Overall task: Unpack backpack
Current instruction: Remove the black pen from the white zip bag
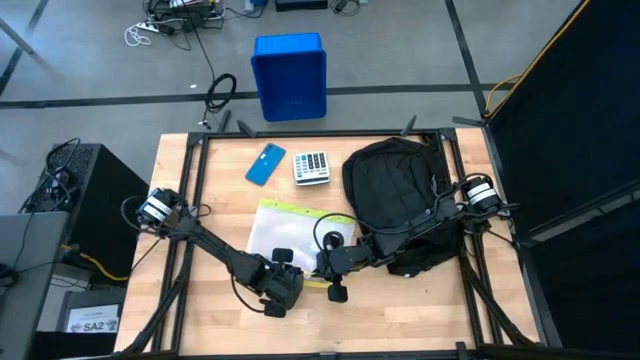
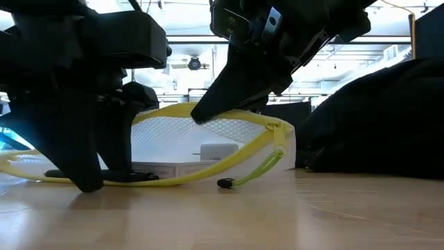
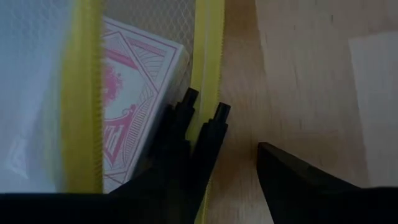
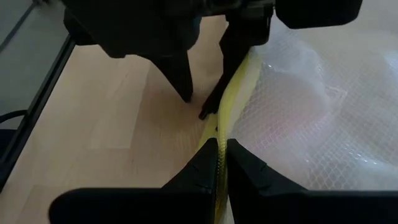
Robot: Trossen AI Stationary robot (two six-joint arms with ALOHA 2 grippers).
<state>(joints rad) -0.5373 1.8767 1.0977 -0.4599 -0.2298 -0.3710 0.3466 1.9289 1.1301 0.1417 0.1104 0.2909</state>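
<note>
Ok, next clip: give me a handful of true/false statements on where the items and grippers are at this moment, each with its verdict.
1. The right gripper is shut on the yellow edge of the mesh pouch. True.
2. The backpack sits inside the blue bin. False: it lies on the table; the bin stands on the floor beyond it.
3. A blue phone and a calculator lie side by side on the table. True.
4. The left gripper hangs high above the table, far from the pouch. False: it is down at the pouch's yellow edge.
5. A card box shows inside the pouch. True.
</note>
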